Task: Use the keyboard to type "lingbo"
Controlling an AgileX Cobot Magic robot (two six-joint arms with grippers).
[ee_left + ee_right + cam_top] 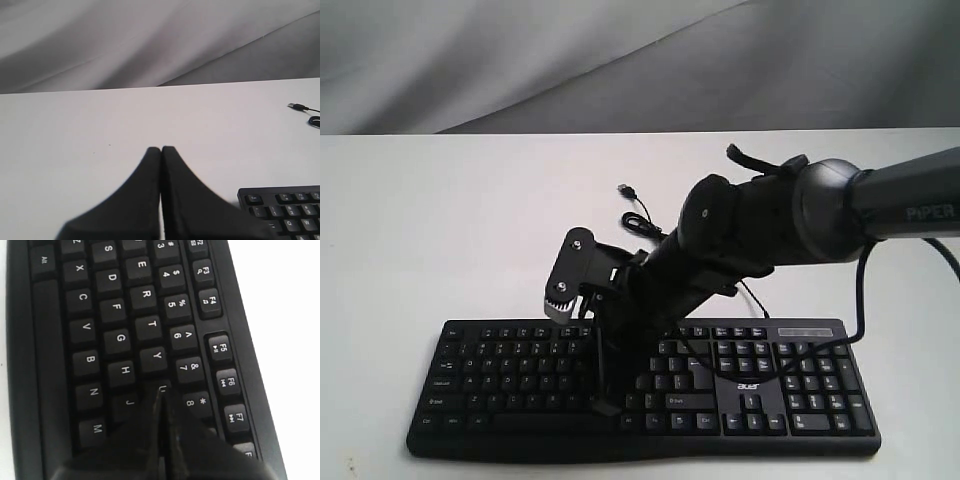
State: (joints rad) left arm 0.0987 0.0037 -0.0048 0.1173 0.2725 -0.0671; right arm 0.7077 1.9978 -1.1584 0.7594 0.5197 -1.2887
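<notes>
The black keyboard lies along the table's front edge, number pad to the right; its keys fill the right wrist view, and one corner shows in the left wrist view. My right gripper reaches in from the right and points down over the middle of the letter keys. It is shut, and its tips sit at the U key, beside J and 8. Whether they touch the key I cannot tell. My left gripper is shut on nothing above bare table, off the keyboard's left end.
The keyboard's thin black cable coils on the white table behind the keyboard, ending in a loose USB plug, which the left wrist view also shows. A grey cloth backdrop hangs behind the table.
</notes>
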